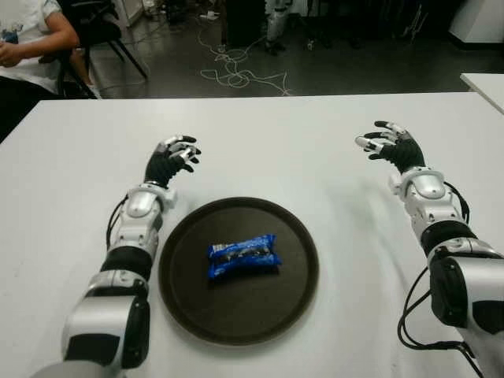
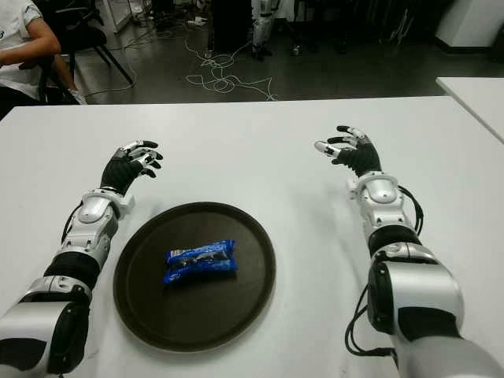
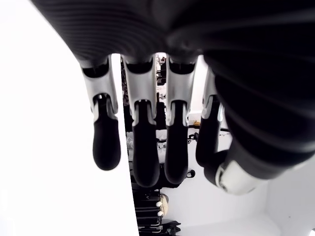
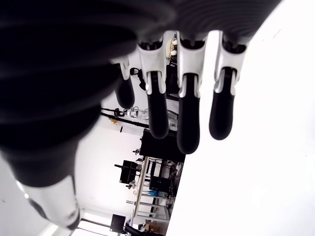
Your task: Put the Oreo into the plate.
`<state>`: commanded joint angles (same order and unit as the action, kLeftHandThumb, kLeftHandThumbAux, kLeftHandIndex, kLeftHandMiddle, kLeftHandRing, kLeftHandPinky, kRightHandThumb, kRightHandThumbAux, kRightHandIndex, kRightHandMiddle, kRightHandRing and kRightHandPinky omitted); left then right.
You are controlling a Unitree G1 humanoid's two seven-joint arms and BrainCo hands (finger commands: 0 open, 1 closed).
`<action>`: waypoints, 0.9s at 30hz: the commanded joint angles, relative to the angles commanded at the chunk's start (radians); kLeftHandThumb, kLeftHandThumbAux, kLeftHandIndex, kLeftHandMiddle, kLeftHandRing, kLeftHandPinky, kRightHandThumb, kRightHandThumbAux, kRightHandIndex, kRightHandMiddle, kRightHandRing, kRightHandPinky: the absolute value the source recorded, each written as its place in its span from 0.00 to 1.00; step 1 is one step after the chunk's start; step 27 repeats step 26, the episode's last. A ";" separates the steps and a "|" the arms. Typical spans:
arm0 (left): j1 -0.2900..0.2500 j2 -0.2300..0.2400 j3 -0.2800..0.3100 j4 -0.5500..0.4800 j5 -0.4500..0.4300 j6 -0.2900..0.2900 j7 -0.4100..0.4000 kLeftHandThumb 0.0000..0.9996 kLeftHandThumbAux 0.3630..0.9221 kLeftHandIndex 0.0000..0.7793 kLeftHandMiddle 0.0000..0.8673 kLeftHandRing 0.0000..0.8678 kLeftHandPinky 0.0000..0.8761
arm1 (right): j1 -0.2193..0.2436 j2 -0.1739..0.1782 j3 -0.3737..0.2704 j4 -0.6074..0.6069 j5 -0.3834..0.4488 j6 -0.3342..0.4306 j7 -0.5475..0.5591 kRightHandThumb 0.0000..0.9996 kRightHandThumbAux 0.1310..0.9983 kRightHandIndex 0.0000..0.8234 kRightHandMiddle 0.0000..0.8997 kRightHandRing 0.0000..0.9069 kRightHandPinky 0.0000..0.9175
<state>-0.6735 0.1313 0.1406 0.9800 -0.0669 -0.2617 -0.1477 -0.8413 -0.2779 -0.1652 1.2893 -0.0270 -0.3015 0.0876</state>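
Two hands hold nothing over a white table [image 1: 71, 165] while the Oreo [image 1: 243, 257], a blue packet, already lies near the middle of the dark round plate [image 1: 301, 236]. From the left: your left hand [image 1: 172, 160] shows beyond the plate's far-left rim, its fingers [image 3: 106, 142] loosely extended and released, nothing between them, the packet well back from those fingertips toward the forearm. On the right, your right hand [image 1: 391, 145] shows well apart from the plate, its fingers [image 4: 189, 118] likewise spread and empty, the packet far to their inner side. Judged from how things lie, the placing looks complete, so the danger is in needless motion. If you draw the left arm back carelessly, its wrist or forearm, which runs just beside the plate's rim, could nudge the plate and slide the packet about. A fresh reach with either hand's fingertips could drag the packet over the shallow rim. A person [image 1: 27, 39] sits beyond the table's far-left corner, well clear of both hands.
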 joint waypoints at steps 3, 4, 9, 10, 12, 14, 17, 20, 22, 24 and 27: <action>0.000 0.001 0.000 0.003 0.000 -0.003 -0.002 0.83 0.56 0.53 0.54 0.58 0.63 | 0.000 -0.002 0.005 0.000 -0.005 -0.001 0.003 0.05 0.71 0.26 0.38 0.46 0.51; -0.001 0.002 0.000 0.003 0.000 -0.004 -0.002 0.83 0.56 0.53 0.54 0.58 0.63 | -0.001 -0.002 0.005 0.000 -0.006 -0.001 0.004 0.04 0.71 0.25 0.38 0.46 0.51; -0.002 0.005 -0.002 0.008 0.005 -0.008 -0.001 0.83 0.55 0.54 0.54 0.59 0.64 | -0.002 -0.004 0.009 0.002 -0.008 0.000 0.015 0.03 0.71 0.25 0.38 0.46 0.51; -0.002 0.005 -0.003 0.010 0.006 -0.009 -0.001 0.83 0.55 0.54 0.54 0.59 0.64 | -0.002 -0.004 0.009 0.002 -0.008 0.000 0.015 0.02 0.71 0.25 0.38 0.46 0.51; -0.003 0.008 -0.005 0.014 0.009 -0.015 -0.003 0.83 0.55 0.54 0.54 0.59 0.64 | -0.002 -0.004 0.011 0.002 -0.010 0.003 0.007 0.02 0.71 0.24 0.38 0.46 0.51; -0.002 0.009 -0.005 0.015 0.008 -0.020 -0.006 0.83 0.55 0.54 0.54 0.59 0.64 | -0.002 -0.004 0.013 0.002 -0.013 0.004 0.002 0.02 0.71 0.24 0.38 0.46 0.51; -0.001 0.008 -0.004 0.015 0.005 -0.023 -0.010 0.83 0.55 0.54 0.54 0.58 0.64 | -0.002 -0.004 0.015 0.001 -0.015 0.004 0.000 0.03 0.71 0.25 0.38 0.46 0.51; -0.002 0.007 -0.002 0.015 0.002 -0.022 -0.012 0.83 0.55 0.54 0.54 0.58 0.64 | -0.002 -0.003 0.015 0.001 -0.015 0.004 -0.001 0.04 0.71 0.25 0.39 0.47 0.52; -0.002 0.006 -0.001 0.015 0.002 -0.020 -0.011 0.83 0.55 0.54 0.54 0.58 0.64 | -0.002 -0.003 0.014 0.001 -0.014 0.004 -0.003 0.05 0.71 0.26 0.39 0.47 0.52; -0.002 0.007 -0.002 0.014 0.003 -0.019 -0.010 0.83 0.55 0.54 0.53 0.58 0.63 | -0.002 -0.003 0.014 0.001 -0.013 0.005 -0.003 0.05 0.71 0.25 0.38 0.47 0.52; -0.002 0.007 -0.004 0.014 0.005 -0.019 -0.008 0.83 0.55 0.54 0.54 0.58 0.64 | -0.002 -0.003 0.015 0.001 -0.014 0.005 -0.003 0.06 0.70 0.25 0.38 0.47 0.52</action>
